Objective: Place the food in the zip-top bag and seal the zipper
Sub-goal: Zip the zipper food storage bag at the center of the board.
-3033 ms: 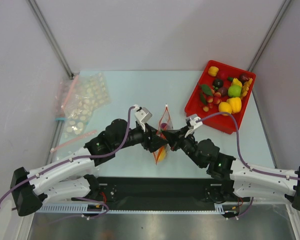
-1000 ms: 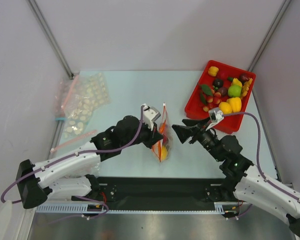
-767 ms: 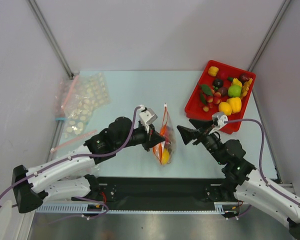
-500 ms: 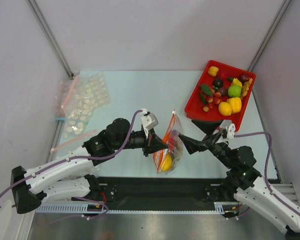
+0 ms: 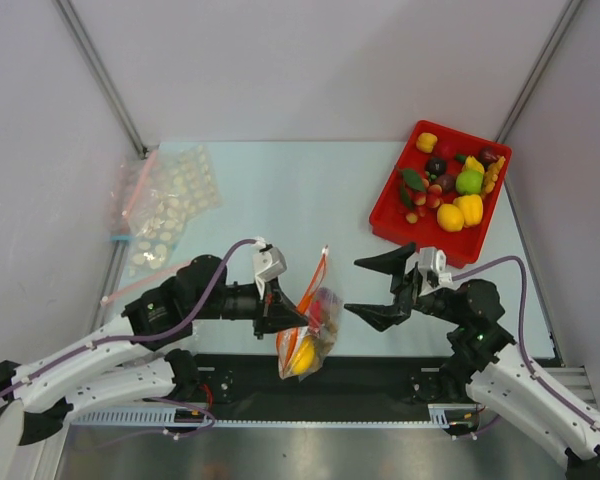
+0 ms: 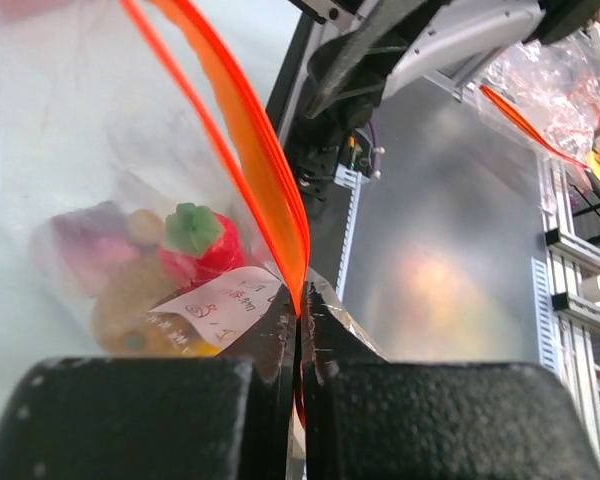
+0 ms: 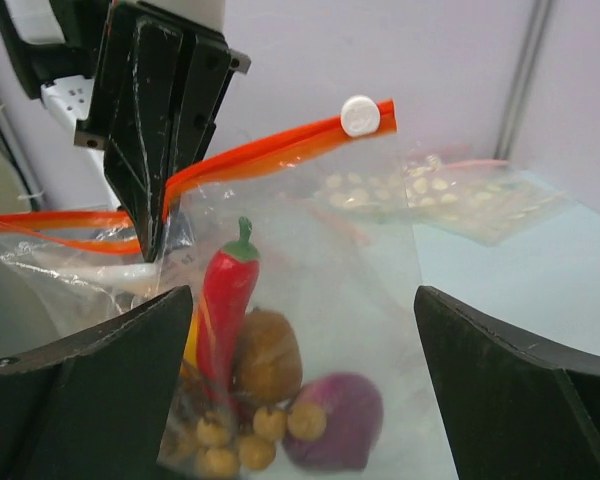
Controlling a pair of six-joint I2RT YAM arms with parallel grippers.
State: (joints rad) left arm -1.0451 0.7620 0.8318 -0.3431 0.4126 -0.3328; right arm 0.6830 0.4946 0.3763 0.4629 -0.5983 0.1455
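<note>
The zip-top bag [image 5: 315, 318] hangs over the table's near edge, holding food: a red chili [image 7: 225, 290], a brown piece [image 7: 267, 352], a purple piece [image 7: 338, 420] and nut-like clusters [image 7: 225, 432]. My left gripper [image 5: 280, 305] is shut on the middle of the orange zipper [image 6: 265, 170], which runs up to a white tab [image 7: 360, 115]. My right gripper [image 5: 358, 288] is open wide just right of the bag, facing its side without touching it. More food [image 5: 460, 185] lies in the red tray [image 5: 392, 222].
Clear dotted bags [image 5: 170, 205] with pink and blue strips lie at the table's back left and show behind the bag in the right wrist view [image 7: 450, 195]. The red tray stands at the back right. The black base rail [image 5: 380, 375] runs under the hanging bag.
My left gripper has carried the bag toward the near edge and left. The right gripper has opened wide and turned, its jaws now facing the bag's side.
</note>
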